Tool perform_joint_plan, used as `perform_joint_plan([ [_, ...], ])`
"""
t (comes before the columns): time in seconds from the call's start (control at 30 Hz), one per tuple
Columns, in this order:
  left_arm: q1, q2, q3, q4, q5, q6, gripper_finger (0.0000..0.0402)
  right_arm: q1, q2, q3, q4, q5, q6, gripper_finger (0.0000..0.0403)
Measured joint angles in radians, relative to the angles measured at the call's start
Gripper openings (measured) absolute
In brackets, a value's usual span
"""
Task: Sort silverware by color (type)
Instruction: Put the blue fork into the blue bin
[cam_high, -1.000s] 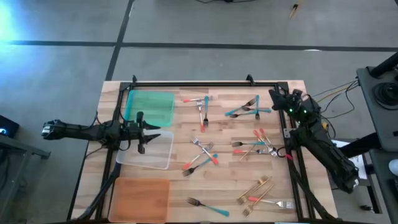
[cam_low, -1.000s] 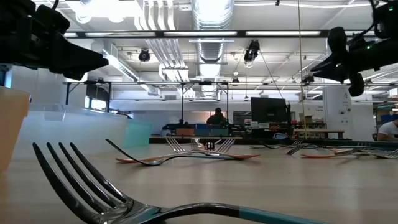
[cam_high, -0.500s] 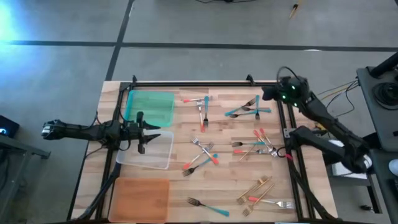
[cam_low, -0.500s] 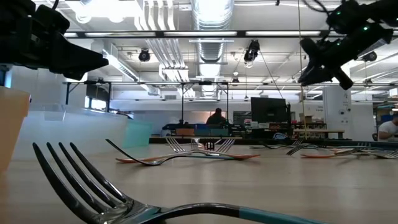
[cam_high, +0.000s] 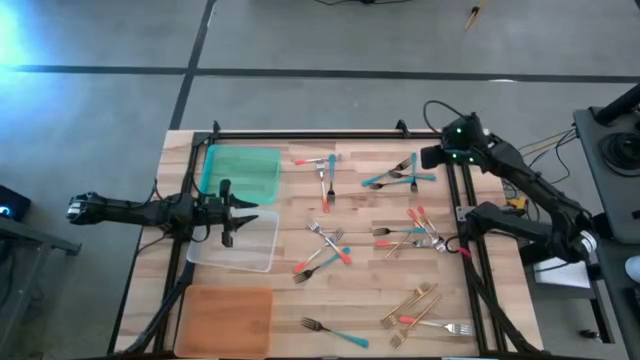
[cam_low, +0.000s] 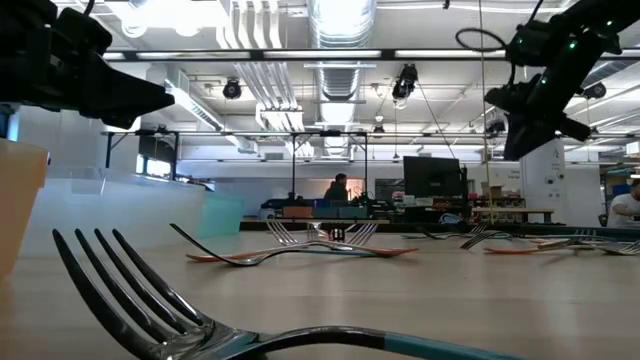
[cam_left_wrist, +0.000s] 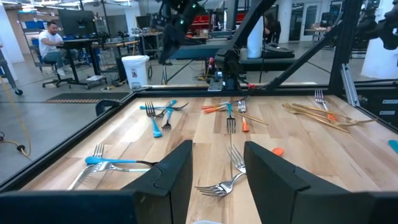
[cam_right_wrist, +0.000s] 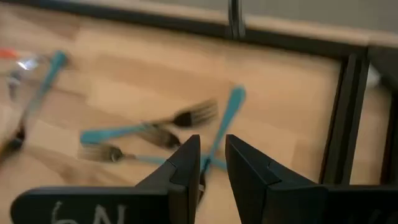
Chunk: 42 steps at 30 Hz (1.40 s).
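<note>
The silverware lies scattered over the wooden table: teal-handled forks (cam_high: 400, 176) at the far right, a red and teal group (cam_high: 322, 165), a middle cluster (cam_high: 326, 250), a right cluster (cam_high: 410, 236), gold forks (cam_high: 410, 304) and one teal fork (cam_high: 336, 333) near the front. My right gripper (cam_high: 427, 158) hangs above the far-right teal forks (cam_right_wrist: 155, 134), slanting down, open by a narrow gap (cam_right_wrist: 211, 158) with nothing in it. My left gripper (cam_high: 245, 212) stands level over the clear tray, open (cam_left_wrist: 214, 168) and holding nothing.
Three flat trays lie along the table's left side: green (cam_high: 240, 170) at the far end, clear (cam_high: 240, 242) in the middle, orange (cam_high: 225, 318) at the near end. A black frame (cam_high: 330, 133) borders the table. People sit at desks in the room beyond.
My right arm has unfolded and its gripper has sunk a little, turned and tipped from level to slanting down, now pointing at the teal forks at the far right. No fork has moved.
</note>
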Motion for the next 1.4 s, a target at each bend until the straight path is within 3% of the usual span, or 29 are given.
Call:
perform_joint_plan([
  [0.4, 0.0, 0.0, 0.0, 0.0, 0.0, 0.0, 0.0128, 0.0, 0.17, -0.001, -0.074, -0.035, 0.084, 0.0138],
  [0.87, 0.0, 0.0, 0.0, 0.0, 0.0, 0.0, 0.0128, 0.0, 0.325, -0.001, -0.054, -0.035, 0.089, 0.0112],
  [1.4, 0.0, 0.0, 0.0, 0.0, 0.0, 0.0, 0.0128, 0.007, 0.469, -0.002, 0.103, -0.033, 0.126, 0.0111],
])
